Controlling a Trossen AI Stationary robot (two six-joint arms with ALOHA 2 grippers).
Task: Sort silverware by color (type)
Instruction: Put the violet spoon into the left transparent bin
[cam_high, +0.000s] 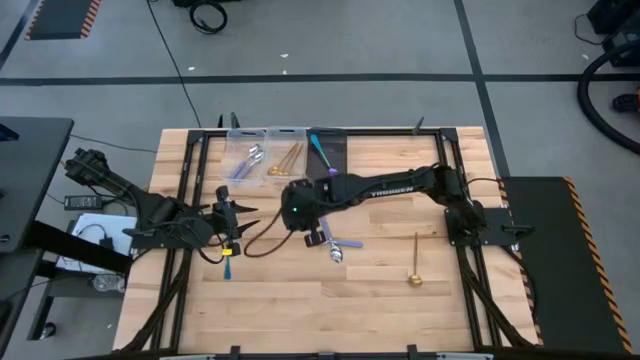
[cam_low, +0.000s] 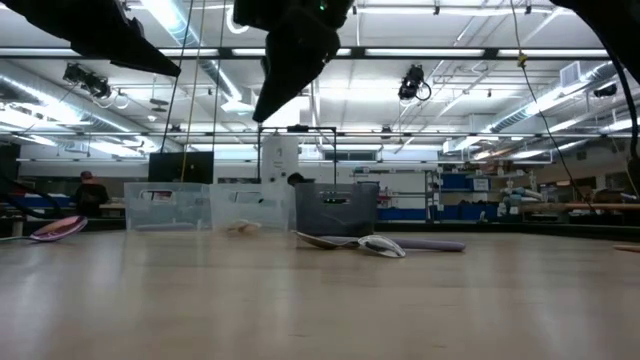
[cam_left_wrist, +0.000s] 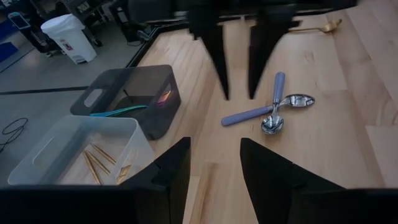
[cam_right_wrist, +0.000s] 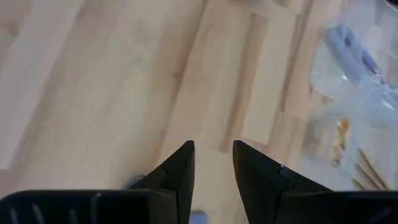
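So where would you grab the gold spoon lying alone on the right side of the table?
Probably mid-handle, from straight above. The gold spoon lies flat, apart from the others, with its slim handle pointing away from the bowl. Fingers closing across the handle would likely hold it best.

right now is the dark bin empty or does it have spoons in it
Not empty: the dark bin holds a teal-handled spoon lying inside.

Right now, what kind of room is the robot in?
Probably a big workshop or robot lab. Long ceiling lights run overhead, shelves stand far behind, cables lie on a grey floor, and a wooden table holds sorting bins.
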